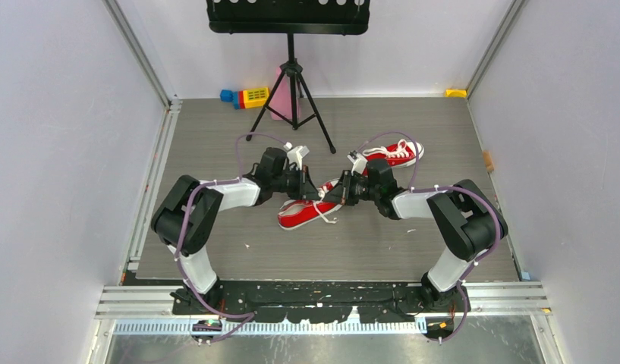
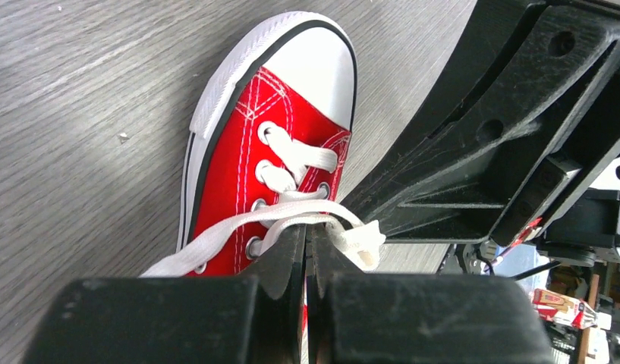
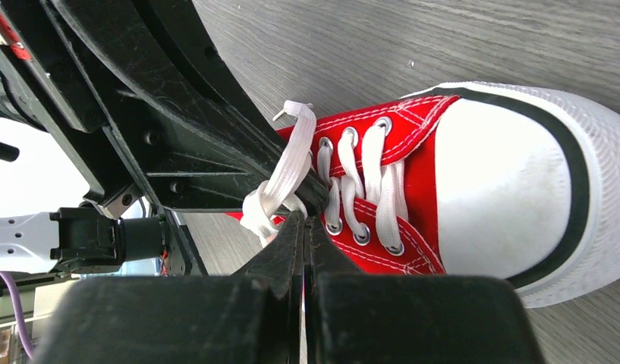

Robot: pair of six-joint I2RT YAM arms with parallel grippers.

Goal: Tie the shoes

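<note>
Two red shoes with white laces and toe caps lie on the grey table. The near shoe [image 1: 303,214] lies at the centre, and the far shoe [image 1: 391,154] lies to its back right. Both grippers meet tip to tip over the near shoe. My left gripper [image 1: 317,191] [image 2: 306,229] is shut on a white lace [image 2: 287,218] that runs up from the eyelets of the shoe [image 2: 246,152]. My right gripper [image 1: 334,195] [image 3: 305,221] is shut too, with a bunched lace [image 3: 285,173] pinched at its tips beside the shoe's [image 3: 481,174] eyelets.
A black tripod stand [image 1: 291,91] stands at the back centre, with coloured toy blocks [image 1: 246,97] and a pink item [image 1: 279,100] beside it. A small yellow object [image 1: 456,92] sits in the back right corner. Walls close in both sides.
</note>
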